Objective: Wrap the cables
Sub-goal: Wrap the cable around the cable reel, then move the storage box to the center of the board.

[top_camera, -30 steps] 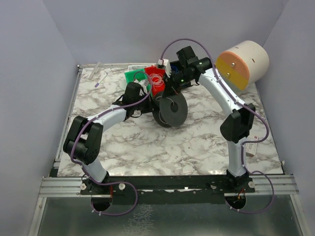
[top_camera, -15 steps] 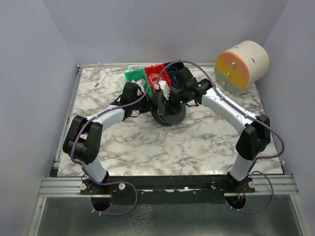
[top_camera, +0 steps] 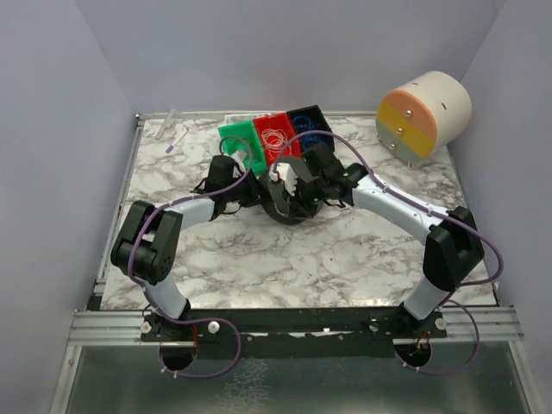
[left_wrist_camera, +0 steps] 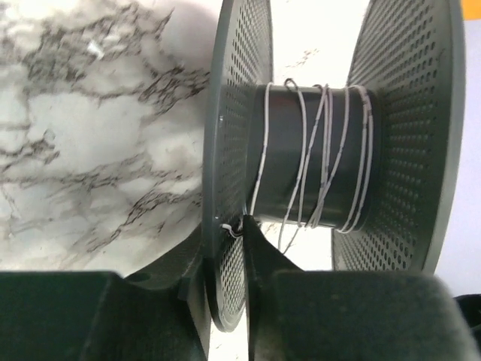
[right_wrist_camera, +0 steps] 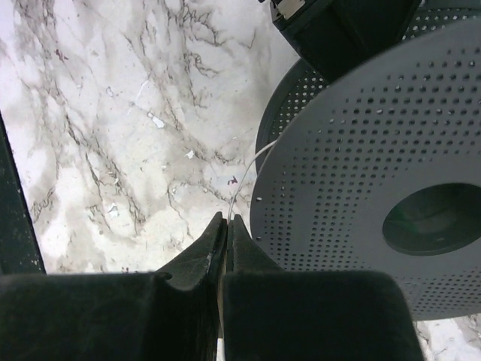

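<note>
Right wrist: right hand (right_wrist_camera: 225, 226), clenched on whitish cable (right_wrist_camera: 244, 177), is arriving at spool (right_wrist_camera: 353, 150) from bins (top_camera: 263, 125); left hand (left_wrist_camera: 225, 241) is letting go of its flange; winding is probably resuming.

White marble table (top_camera: 345, 250) with grey veining. A dark grey spool (right_wrist_camera: 361, 165), its flanges dotted with rows of small holes, carries a whitish cable (left_wrist_camera: 328, 150). Behind it are a green bin (top_camera: 231, 135), a red bin (top_camera: 269, 123) and a black bin (top_camera: 304, 113) (blue coils (top_camera: 312, 138) inside). The cream drum (top_camera: 440, 95) has an orange-and-yellow face.
</note>
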Robot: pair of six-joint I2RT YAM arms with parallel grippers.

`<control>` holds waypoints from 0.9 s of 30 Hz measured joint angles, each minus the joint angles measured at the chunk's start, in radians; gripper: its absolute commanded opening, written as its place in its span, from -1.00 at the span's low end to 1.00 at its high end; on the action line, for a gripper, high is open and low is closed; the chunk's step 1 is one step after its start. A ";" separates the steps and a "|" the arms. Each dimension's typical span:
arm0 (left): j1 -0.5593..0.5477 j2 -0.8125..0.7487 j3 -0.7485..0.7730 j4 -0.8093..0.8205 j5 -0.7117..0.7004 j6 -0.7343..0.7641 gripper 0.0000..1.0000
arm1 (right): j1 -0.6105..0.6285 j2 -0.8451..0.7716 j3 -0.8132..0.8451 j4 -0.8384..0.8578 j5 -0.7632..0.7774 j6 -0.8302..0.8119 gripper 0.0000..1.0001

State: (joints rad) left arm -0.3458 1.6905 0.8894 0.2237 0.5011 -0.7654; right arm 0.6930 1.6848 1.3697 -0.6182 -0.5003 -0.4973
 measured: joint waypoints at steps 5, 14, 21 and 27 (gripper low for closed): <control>0.000 0.040 -0.022 -0.022 -0.003 0.000 -0.23 | 0.006 -0.035 -0.101 0.068 0.016 -0.001 -0.99; 0.000 0.048 -0.018 -0.085 -0.043 0.053 0.07 | 0.006 -0.109 -0.266 0.174 0.046 -0.031 -0.99; 0.000 0.050 0.017 -0.153 -0.064 0.124 0.35 | 0.006 -0.118 -0.339 0.283 0.101 -0.108 -0.99; 0.000 0.098 0.114 -0.217 -0.053 0.199 0.40 | 0.006 -0.119 -0.393 0.380 0.124 -0.195 -0.99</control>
State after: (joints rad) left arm -0.3462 1.7882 1.0035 0.0067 0.4480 -0.5663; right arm 0.6991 1.5654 0.9771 -0.2386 -0.3767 -0.6926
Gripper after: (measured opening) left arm 0.694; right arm 0.005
